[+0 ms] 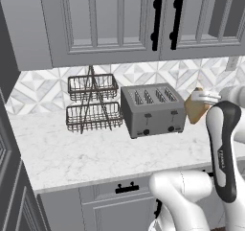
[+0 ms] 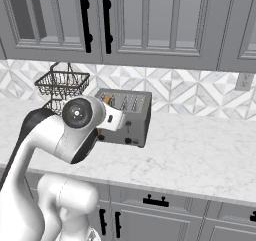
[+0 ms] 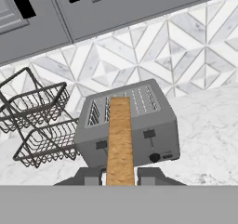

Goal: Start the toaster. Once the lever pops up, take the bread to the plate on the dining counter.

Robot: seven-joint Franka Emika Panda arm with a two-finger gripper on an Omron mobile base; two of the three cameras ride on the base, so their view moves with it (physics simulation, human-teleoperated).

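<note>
Gripper (image 3: 120,175): nearest item, two dark fingers (image 3: 88,175) at the bottom of the hand view, closed narrowly on the bread (image 3: 120,139) with one finger on each flat face. Bread: tan slice seen edge-on in the hand view, rising from between the fingers and overlapping the toaster behind it; in the left base view held in the air to the right of the toaster, clear of the slots and off the tabletop, golden-brown with a darker crust edge. Toaster (image 1: 153,111): boxy grey metal, four slots on top, two small black levers and two black knobs on the front face; standing upright on the tabletop, beyond the bread. Tabletop (image 1: 81,155): white marble-look surface with faint grey veins, carrying toaster and rack; grey drawers with black handles beneath its front edge. Wire rack (image 1: 92,103): black, two-tier, basket type, just beside the toaster on its left in the left base view, set close to the wall. Backsplash (image 2: 190,92): grey and white geometric tile running behind toaster and rack. Upper cabinets (image 1: 119,21): grey panelled doors with vertical black handles, farthest and highest, above the backsplash.
</note>
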